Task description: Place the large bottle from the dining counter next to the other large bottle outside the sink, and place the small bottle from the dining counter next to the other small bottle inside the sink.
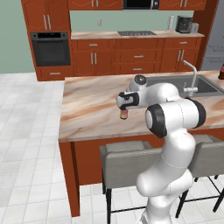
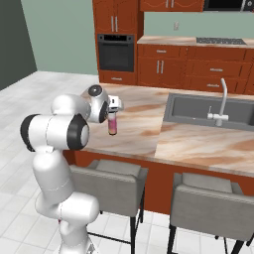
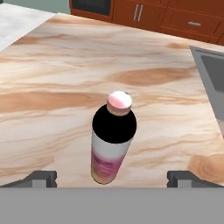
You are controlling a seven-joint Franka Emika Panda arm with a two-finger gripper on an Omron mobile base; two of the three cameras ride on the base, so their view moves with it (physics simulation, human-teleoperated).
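Gradient bottle (image 3: 111, 140): one, upright on the worktop (image 3: 52, 78), toward its near edge and well left of the sink (image 2: 208, 111). Black shoulder band, white below it, body fading pink to yellow at the base, pale pink cap in the hand view. From the right base view its pink lower body (image 2: 112, 124) showed just under the robot's hand; from the left base view only its bottom end (image 1: 124, 114) was visible beneath the hand.

Claw (image 3: 111, 177): above and around the bottle, its two dark fingertips (image 3: 41, 177) spread wide to either side, neither touching the bottle. Nothing held.

Worktop: long, beige-pink marbled stone over a reddish-brown base.

Sink: grey rectangular basin set into the worktop's right portion, with a curved silver faucet (image 2: 223, 99) at its near rim. Whether anything lay in the basin could not be told.

Dark bottle (image 1: 221, 72): tall, brown with a red band, cut off at the right edge of the left base view, standing on the worktop beyond the sink's far right corner, outside the basin.

Stools (image 2: 111, 186): two, grey, tucked against the near side of the worktop.

Background: red-brown cabinets, a built-in oven (image 1: 51, 48), and a cooktop (image 1: 136, 33) on the rear counter.
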